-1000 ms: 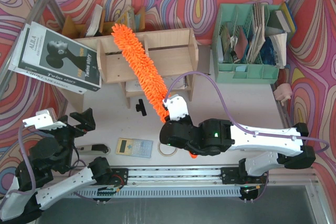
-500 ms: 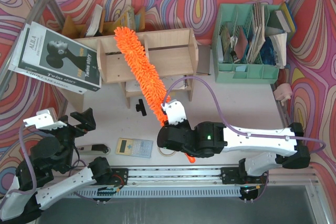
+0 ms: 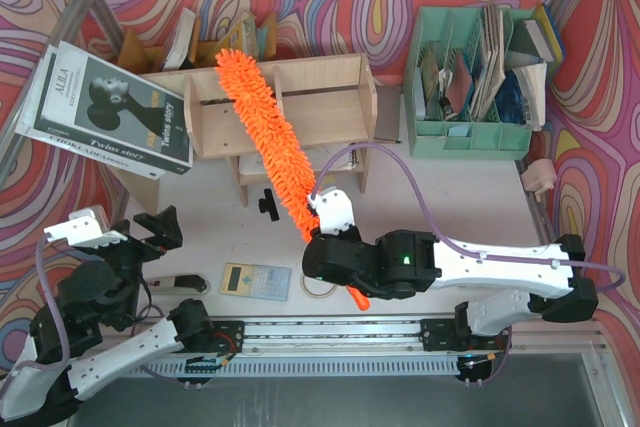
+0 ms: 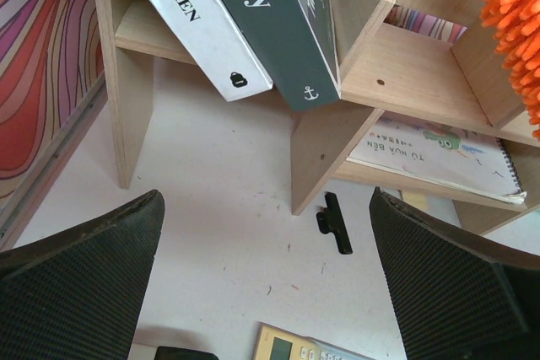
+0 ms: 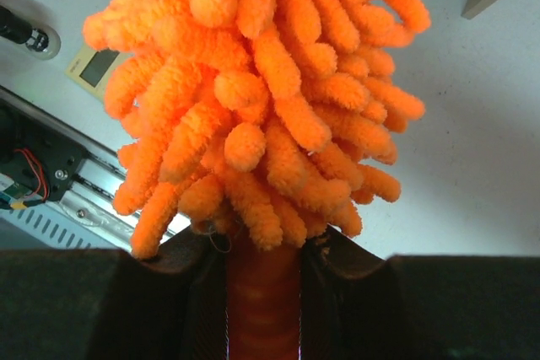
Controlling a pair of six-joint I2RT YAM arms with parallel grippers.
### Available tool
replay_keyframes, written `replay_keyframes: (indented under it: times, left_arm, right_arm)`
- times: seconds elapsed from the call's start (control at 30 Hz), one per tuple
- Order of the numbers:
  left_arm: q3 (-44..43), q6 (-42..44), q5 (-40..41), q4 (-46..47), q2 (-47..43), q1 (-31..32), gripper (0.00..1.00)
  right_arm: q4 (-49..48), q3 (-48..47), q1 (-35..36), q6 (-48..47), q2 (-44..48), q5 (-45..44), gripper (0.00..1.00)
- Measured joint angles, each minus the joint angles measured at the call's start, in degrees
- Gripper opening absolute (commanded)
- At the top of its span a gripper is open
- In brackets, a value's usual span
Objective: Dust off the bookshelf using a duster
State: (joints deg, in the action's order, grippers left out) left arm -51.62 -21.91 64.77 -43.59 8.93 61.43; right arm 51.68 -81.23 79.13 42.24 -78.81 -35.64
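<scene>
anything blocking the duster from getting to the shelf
Nothing visible. The right gripper is shut on the handle of the duster, and the fluffy head already stretches over the top of the bookshelf.

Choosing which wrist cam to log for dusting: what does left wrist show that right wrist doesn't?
Left wrist only: the bookshelf compartments, leaning magazines, a spiral notebook on the lower tier, a black clip on the table, the left claw open and empty. Right wrist only: the right claw shut on the duster handle, and the rail at the table edge. Both: the duster's orange head, the calculator, the white table.
</scene>
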Motion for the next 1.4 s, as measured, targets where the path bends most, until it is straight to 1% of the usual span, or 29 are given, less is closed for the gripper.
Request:
replay_keyframes:
  times: [0.4,0.6,0.73,0.83,0.93,1.4]
  left_arm:
    - [0.0,-0.15,0.0,0.0,-0.2,0.0,0.98]
    - [0.0,-0.15,0.0,-0.02,-0.2,0.0,0.98]
    - [0.0,-0.17,0.0,-0.02,-0.2,0.0,0.98]
    - [0.0,-0.17,0.0,-0.02,-0.2,0.0,0.99]
    - [0.0,-0.17,0.0,-0.02,-0.2,0.0,0.99]
    - [0.0,-0.17,0.0,-0.02,-0.2,0.0,0.99]
  right_arm:
    - [-0.17,6.1,1.66,2.62,0.0,2.73,0.0]
    - [0.24,5.14,2.71,3.06,0.2,1.42,0.0]
    - [0.79,4.98,2.75,3.23,3.06,-0.24,0.0]
    - [2.93,3.69,2.84,4.28,5.29,-1.81,0.0]
    - [4.17,2.95,3.1,5.01,5.88,-2.05,0.0]
    - [1.51,5.79,3.08,4.81,0.83,-0.35,0.0]
